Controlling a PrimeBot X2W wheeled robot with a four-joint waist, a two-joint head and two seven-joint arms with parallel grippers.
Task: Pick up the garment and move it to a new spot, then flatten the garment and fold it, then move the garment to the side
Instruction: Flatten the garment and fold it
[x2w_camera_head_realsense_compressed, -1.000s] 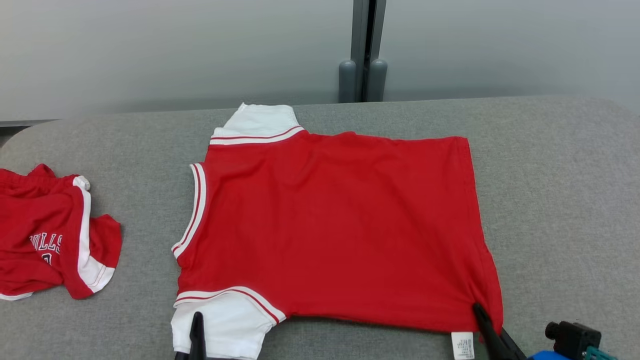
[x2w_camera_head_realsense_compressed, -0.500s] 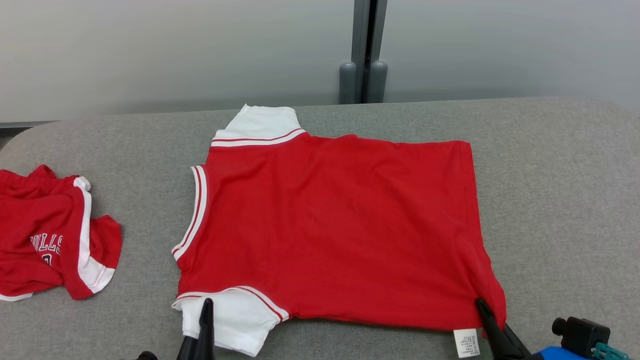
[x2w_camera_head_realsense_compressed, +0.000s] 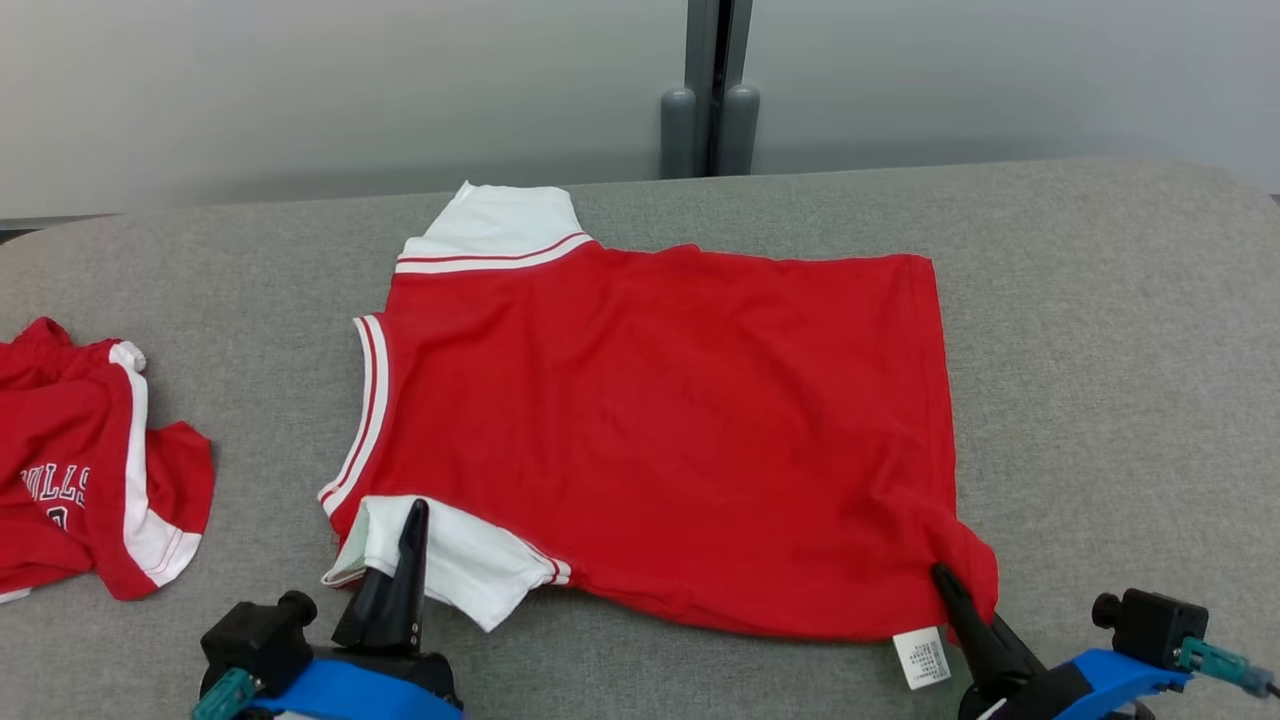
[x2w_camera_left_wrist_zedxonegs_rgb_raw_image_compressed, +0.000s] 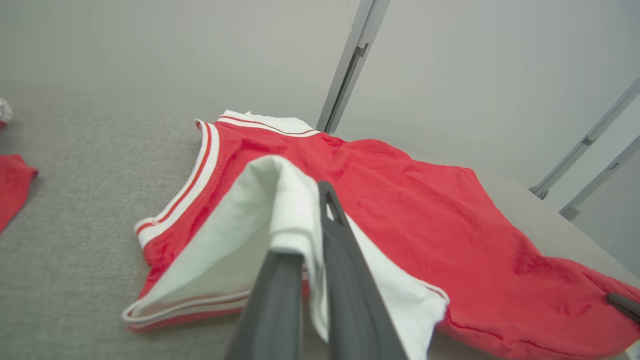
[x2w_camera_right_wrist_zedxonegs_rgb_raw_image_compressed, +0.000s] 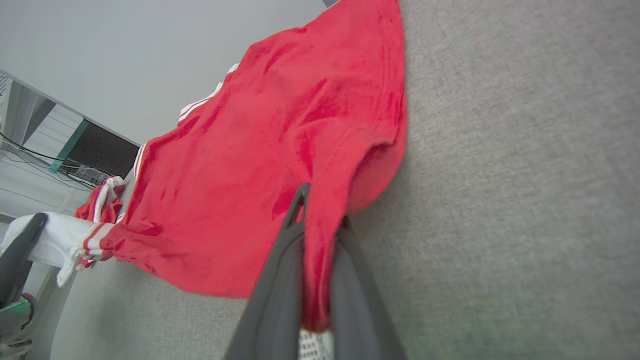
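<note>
We have the red shirt (x2w_camera_head_realsense_compressed: 650, 430) spread across the middle of the grey table (x2w_camera_head_realsense_compressed: 1100, 330), with its neck toward the left and its hem toward the right. Our left gripper (x2w_camera_head_realsense_compressed: 413, 515) is closed tight on the near white sleeve (x2w_camera_head_realsense_compressed: 470, 560). The cloth is pinched between its two fingers and raised off the table, so the sleeve folds over toward the red body. Our right gripper (x2w_camera_head_realsense_compressed: 945, 585) is likewise clamped on the near right corner of the hem, where the red cloth bunches and rises a little. The white label (x2w_camera_head_realsense_compressed: 922, 657) hangs just beside it. The far sleeve (x2w_camera_head_realsense_compressed: 495, 225) lies flat at the far left of the shirt. Well apart, at the left edge of the table, we see a second red and white garment (x2w_camera_head_realsense_compressed: 80, 470), crumpled, with white lettering on it.
</note>
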